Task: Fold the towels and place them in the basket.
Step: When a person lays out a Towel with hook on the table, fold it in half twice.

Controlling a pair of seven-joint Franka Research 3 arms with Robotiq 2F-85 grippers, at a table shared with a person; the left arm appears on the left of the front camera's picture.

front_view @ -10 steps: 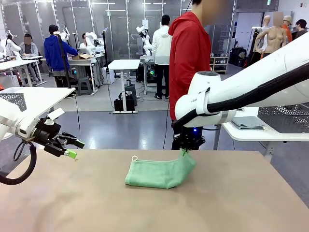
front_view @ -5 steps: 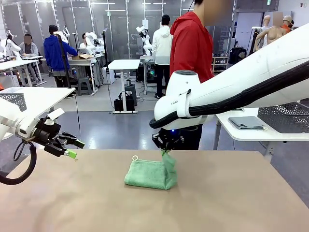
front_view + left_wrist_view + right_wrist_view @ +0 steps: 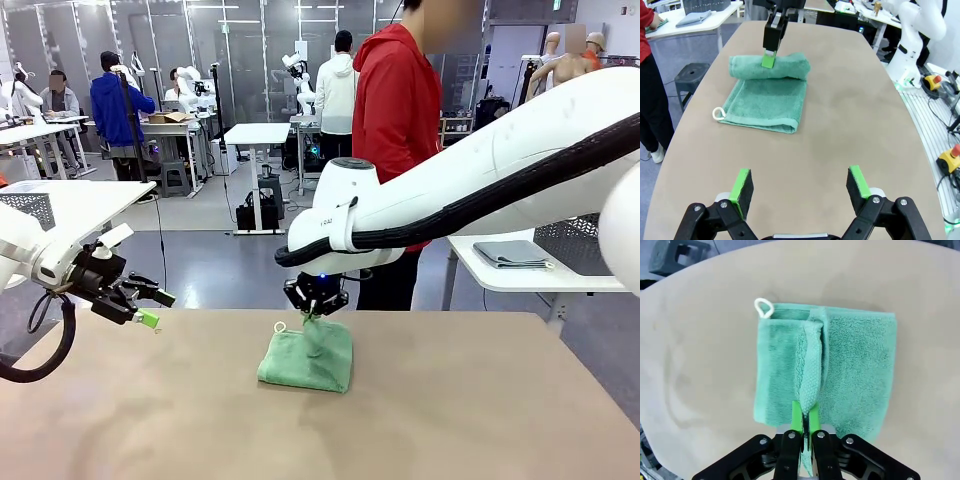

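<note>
**Front view:** the mint green towel (image 3: 308, 358) lies folded near the middle of the tabletop (image 3: 480, 420), closer to its far edge. The right gripper (image 3: 313, 314) stands over the towel's far side, with its fingers pinched shut on a raised fold of cloth. The left gripper (image 3: 155, 307) hovers above the tabletop's left edge, jaws wide and empty, well apart from the towel. A person in red (image 3: 395, 110) stands behind the far edge. On a white side table (image 3: 520, 278) to the right, a grey-blue towel (image 3: 512, 252) lies beside the mesh basket (image 3: 572, 240); I cannot tell what the basket holds.

**Left wrist view:** the green pads (image 3: 742, 185) stand wide apart over bare tabletop. The towel lies beyond them, its white loop (image 3: 718, 113) at one corner.

**Right wrist view:** the closed fingers (image 3: 797, 420) grip a ridge of cloth running down the middle of the towel.
</note>
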